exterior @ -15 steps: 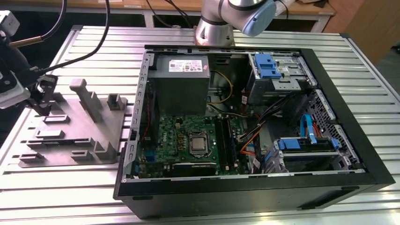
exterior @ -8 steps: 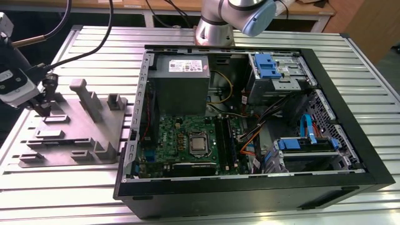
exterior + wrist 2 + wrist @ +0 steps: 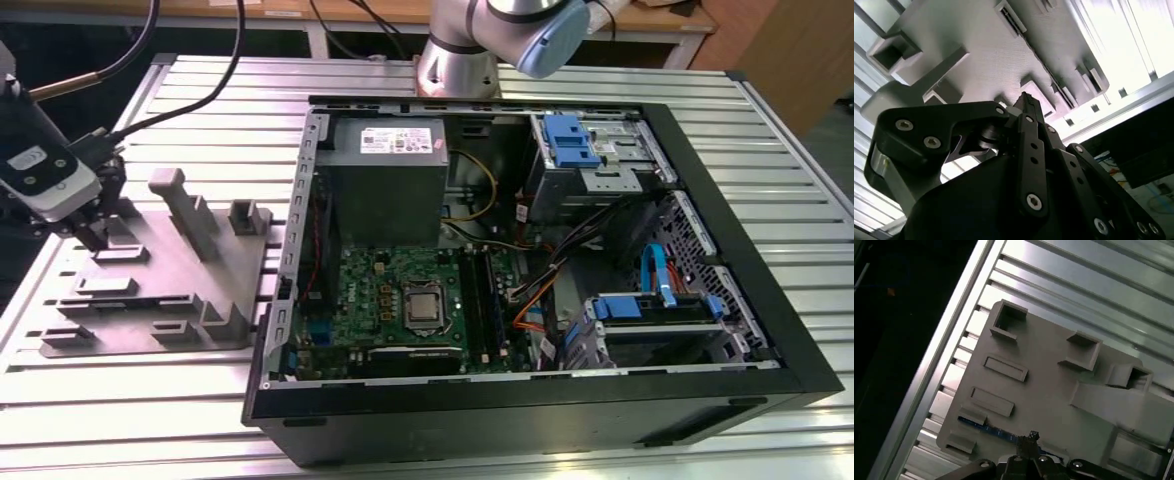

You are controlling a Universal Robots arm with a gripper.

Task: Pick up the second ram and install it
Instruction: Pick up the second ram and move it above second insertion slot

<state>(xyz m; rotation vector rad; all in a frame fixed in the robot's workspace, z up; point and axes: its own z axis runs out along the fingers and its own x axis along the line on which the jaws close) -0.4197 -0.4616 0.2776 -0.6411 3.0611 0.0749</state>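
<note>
Looks down on a grey holder plate lying flat on the ribbed metal desk. Carries open square sockets, two shallow rectangular recesses and a long sloped ramp block. Holds the second ram, seen as a thin blue strip along one border of the plate, beside small grey blocks. Finds the black gripper well above that strip, only overlapping it in view. Falls to darkness past the desk's bright edge rail.
</note>
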